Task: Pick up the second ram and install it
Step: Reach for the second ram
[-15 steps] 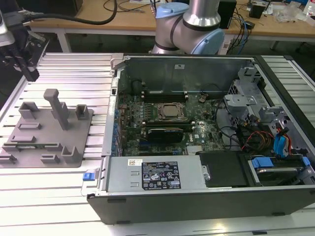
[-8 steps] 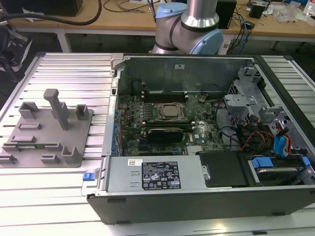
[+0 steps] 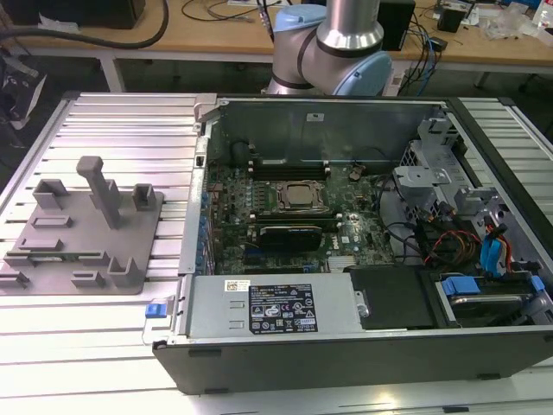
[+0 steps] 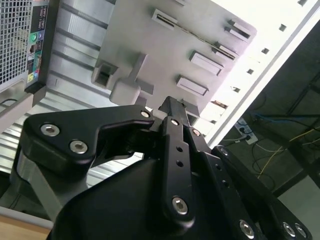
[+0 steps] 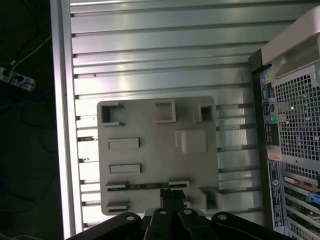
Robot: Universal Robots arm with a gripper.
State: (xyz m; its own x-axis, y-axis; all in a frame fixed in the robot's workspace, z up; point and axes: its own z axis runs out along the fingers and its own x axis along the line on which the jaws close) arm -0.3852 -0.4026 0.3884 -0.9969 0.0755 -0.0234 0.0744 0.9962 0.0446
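Pincer [image 5: 173,192] closed on nothing, hanging over the grey fixture [image 5: 150,125]. The second ram [image 5: 145,186] sits in the fixture's long slot, and the PC case [image 3: 484,346] is open.

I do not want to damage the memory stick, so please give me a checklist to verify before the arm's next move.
1. The second ram sits in the grey fixture: ok.
2. The gripper is lined up over the ram in the first wrist view: ok.
3. The gripper touches the ram: no.
4. The computer case is open and the motherboard is exposed: ok.
5. A memory slot is free: cannot tell.
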